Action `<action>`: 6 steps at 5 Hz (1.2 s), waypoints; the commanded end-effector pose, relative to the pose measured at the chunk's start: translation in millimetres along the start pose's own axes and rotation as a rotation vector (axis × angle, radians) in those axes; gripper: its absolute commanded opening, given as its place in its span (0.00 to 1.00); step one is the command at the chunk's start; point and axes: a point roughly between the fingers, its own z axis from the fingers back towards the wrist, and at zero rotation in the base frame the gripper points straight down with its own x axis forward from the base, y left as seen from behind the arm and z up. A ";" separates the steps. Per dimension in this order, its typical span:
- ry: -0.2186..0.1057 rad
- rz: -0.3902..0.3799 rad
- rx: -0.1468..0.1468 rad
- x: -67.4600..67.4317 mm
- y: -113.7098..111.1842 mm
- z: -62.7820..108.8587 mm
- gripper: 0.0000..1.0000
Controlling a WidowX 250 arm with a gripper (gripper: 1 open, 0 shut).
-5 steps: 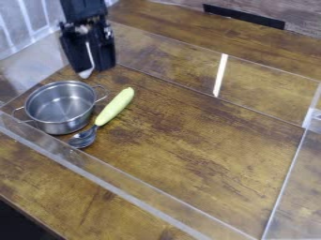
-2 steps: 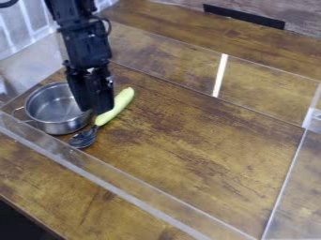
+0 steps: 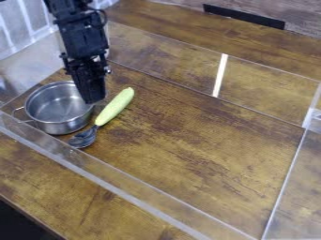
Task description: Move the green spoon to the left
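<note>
beneath, brown wooden tabletop point(image 3: 207, 141) with clear walls point(image 3: 119, 176)

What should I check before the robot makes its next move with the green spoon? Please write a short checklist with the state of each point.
- Green spoon in view: ok
- Spoon out of the pot, on the table: ok
- Claw shut: ok
- Claw gripping the spoon: cannot tell
- Claw well away from the pot: not ok, it is at the rim in this view
- Pot upright: ok
</note>
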 end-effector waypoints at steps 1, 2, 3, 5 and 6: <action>-0.054 0.016 0.015 6.5 6.6 20.0 0.00; -0.074 0.067 0.005 -2.2 6.9 15.0 0.00; -0.100 0.117 -0.012 -11.1 5.1 14.7 0.00; -0.125 0.143 -0.029 -3.9 -12.9 36.8 0.00; -0.118 0.129 -0.032 -4.3 -24.5 41.3 0.00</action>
